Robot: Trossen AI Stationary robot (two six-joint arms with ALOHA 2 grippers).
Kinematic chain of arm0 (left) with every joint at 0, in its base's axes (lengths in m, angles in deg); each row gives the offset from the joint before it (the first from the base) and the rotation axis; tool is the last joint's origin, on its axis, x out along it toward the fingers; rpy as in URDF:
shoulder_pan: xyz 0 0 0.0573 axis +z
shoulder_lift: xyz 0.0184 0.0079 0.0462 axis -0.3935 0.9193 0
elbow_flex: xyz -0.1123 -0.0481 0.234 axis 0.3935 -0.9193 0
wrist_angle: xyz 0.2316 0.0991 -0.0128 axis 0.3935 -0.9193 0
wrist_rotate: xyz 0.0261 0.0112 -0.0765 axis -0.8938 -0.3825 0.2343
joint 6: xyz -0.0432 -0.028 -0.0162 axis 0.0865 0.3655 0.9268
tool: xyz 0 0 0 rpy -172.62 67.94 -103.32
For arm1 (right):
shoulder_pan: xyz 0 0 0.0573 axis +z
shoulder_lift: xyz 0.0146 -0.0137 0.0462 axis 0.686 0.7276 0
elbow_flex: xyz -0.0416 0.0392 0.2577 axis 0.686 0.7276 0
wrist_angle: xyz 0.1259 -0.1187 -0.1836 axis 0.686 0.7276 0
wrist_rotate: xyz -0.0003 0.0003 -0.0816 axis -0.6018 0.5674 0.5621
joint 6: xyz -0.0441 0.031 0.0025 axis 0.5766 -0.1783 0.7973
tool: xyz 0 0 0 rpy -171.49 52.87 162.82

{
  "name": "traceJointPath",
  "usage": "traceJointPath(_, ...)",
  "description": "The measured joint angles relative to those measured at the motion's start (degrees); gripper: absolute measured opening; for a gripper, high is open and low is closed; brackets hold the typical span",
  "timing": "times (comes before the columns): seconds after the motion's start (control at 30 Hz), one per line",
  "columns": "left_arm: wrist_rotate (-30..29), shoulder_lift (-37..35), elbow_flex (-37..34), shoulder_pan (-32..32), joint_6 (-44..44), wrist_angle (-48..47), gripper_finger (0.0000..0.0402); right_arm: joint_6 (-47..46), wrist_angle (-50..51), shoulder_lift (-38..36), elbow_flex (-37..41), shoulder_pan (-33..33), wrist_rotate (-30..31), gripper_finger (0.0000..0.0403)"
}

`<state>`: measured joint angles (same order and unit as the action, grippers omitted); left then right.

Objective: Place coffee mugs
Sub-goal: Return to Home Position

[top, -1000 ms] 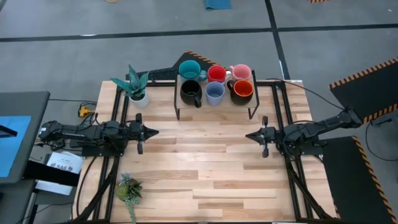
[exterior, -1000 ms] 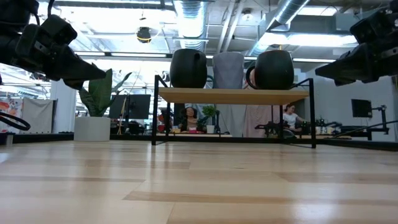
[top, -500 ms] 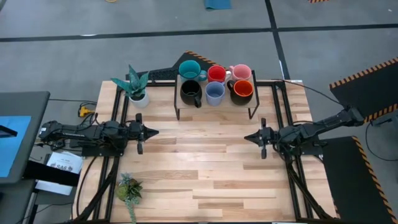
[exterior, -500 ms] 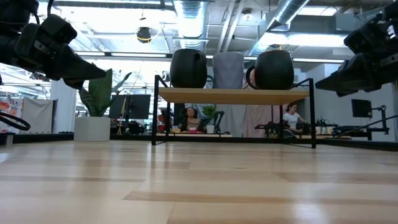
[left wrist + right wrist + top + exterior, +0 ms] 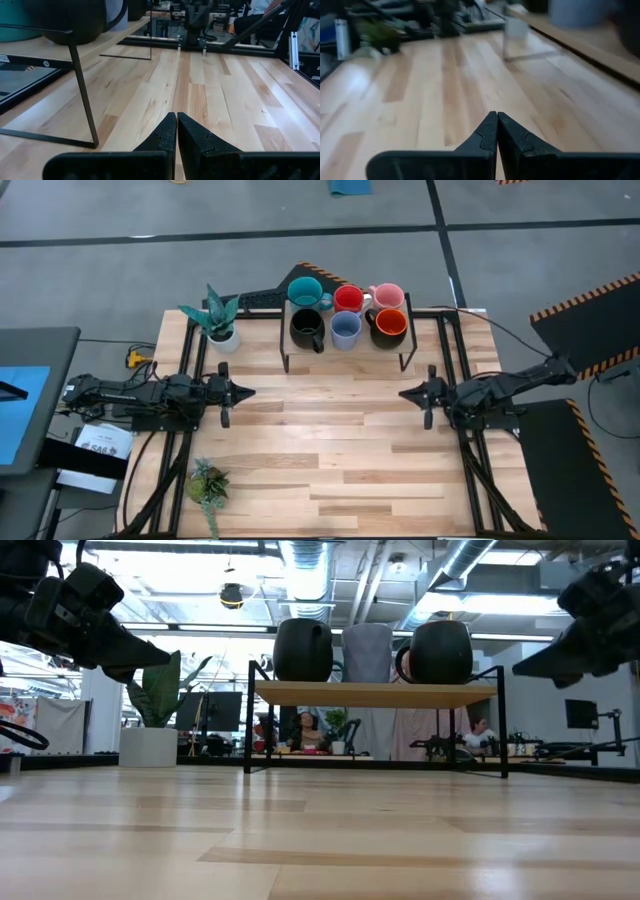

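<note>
Retreat toward three o'clock by dark right gripper [image 5: 403, 392], clenched empty like left gripper [image 5: 250, 391] at nine: six glossy mugs [image 5: 345, 330] shelved, task seemingly done.

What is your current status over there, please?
Left gripper shut, empty, over table's left. Right gripper shut, empty, over right. Six coffee mugs on shelf. Potted plant beside shelf, apart from arms.

I count six mugs: teal [image 5: 304, 289], red [image 5: 348, 298], pink [image 5: 387, 296], black [image 5: 306, 329], light blue [image 5: 345, 329], orange [image 5: 390, 326]. One shelf [image 5: 372, 693], one desk [image 5: 330, 450], two plants [image 5: 217, 315] [image 5: 208, 483], and two claws: left claw [image 5: 247, 391], right claw [image 5: 403, 393].
</note>
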<state>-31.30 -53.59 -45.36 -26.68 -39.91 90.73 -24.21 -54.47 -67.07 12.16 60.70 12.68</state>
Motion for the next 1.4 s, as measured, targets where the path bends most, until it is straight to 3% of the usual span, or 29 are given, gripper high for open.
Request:
traceJointPath(0.1, 0.0, 0.0, 0.0, 0.0, 0.0, 0.0, 0.0, -2.5, 5.1, -4.1, -0.5, -0.3, 0.6, 0.003)
traceJointPath(0.27, 0.0, 0.0, 0.0, 0.0, 0.0, 0.0, 0.0, 1.9, 4.8, -10.5, -0.5, -0.2, 0.6, 0.003)
traceJointPath(1.4, 0.0, -0.6, 0.0, 0.0, 0.0, 0.0, 0.0, 1.8, 5.3, -9.3, -0.5, -0.2, -1.1, 0.0038)
